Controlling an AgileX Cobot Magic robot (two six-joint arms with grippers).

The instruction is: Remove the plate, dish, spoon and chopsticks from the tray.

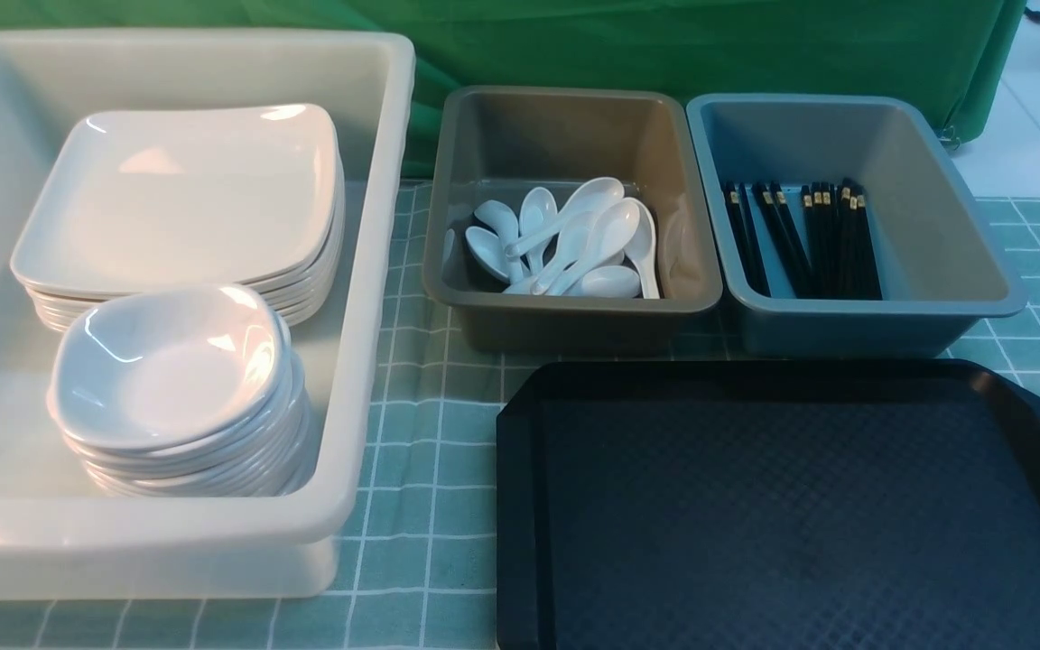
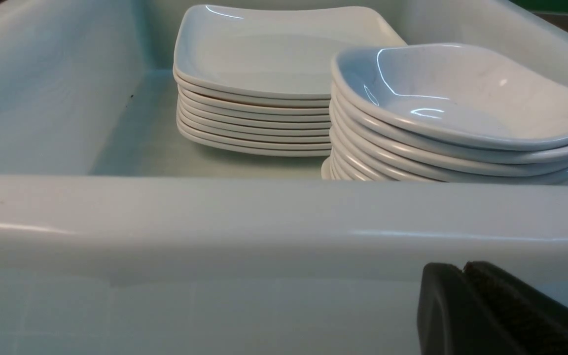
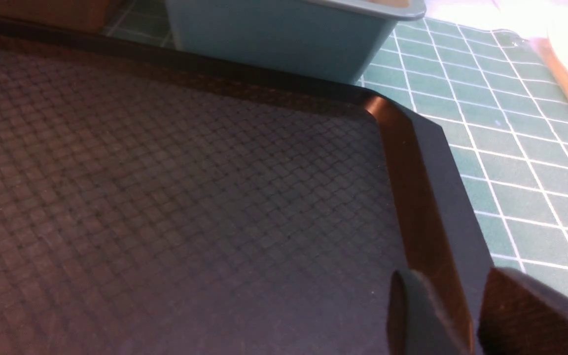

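Tray (image 1: 791, 506) sits at the near right of the checked green mat (image 1: 430, 469), and its diamond-textured surface has nothing on it. Plate stack (image 1: 181, 194) is in the big white tub (image 1: 376, 298) on the left, toward its far side, with the stack of small deep dishes (image 1: 172, 366) right in front of it, the 2 stacks just beside each other. Spoons (image 1: 565, 239) are piled up in the brown bin (image 1: 565, 117) behind the tray, and the chopsticks (image 1: 804, 236) lie in the blue-grey bin (image 1: 935, 181) next to it, gold bands toward the far end.

Left gripper (image 2: 464, 271) is clenched with nothing in it, parked low just outside the tub's near wall; front view only catches a dark bit of it at the bottom left corner. Right gripper (image 3: 476, 305) hangs over the tray's right rim well short of the clipped far corner, fingers (image 3: 520, 315) parted with a gap between them and nothing held.
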